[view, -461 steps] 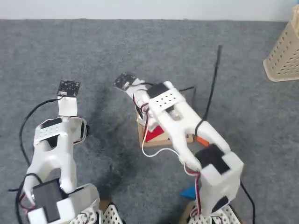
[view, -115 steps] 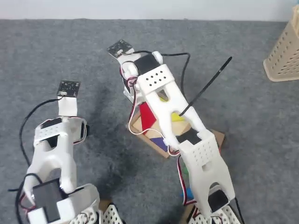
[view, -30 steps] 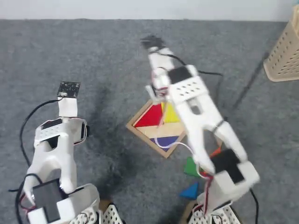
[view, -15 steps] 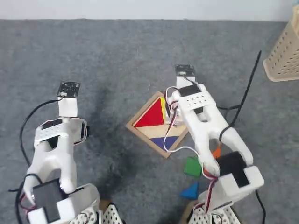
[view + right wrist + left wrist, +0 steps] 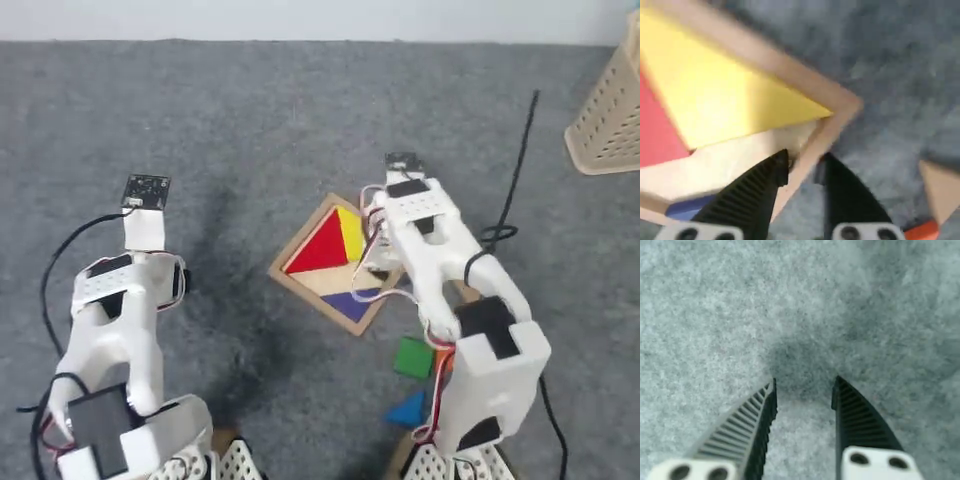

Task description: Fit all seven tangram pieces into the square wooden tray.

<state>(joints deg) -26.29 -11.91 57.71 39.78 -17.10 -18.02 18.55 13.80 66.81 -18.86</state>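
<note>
Count: 1 square wooden tray [image 5: 312, 301], lying as a diamond on the carpet [image 5: 200, 120]. 3 pcs inside: red triangle [image 5: 318, 252] at 9 o'clock, yellow triangle [image 5: 350, 232] at 12, blue-violet piece [image 5: 350, 299] at 6, w/ bare wood betw. them.

Loose on the carpet:
- 1 green square [image 5: 412, 357] at 5 o'clock of the tray
- 1 blue triangle [image 5: 408, 410] farther out the same way
- 1 orange piece [image 5: 922, 234], only a sliver seen, near a tan wedge [image 5: 940, 187]

R gripper [image 5: 805, 159] is at the tray's 3 o'clock edge, pinching the rim w/ one finger inside and one outside. L gripper [image 5: 804, 385] is spread over carpet, well apart at 9 o'clock. The tray's 9–12 edges face plain carpet. R arm and loose pcs crowd the 3–6 side.
</note>
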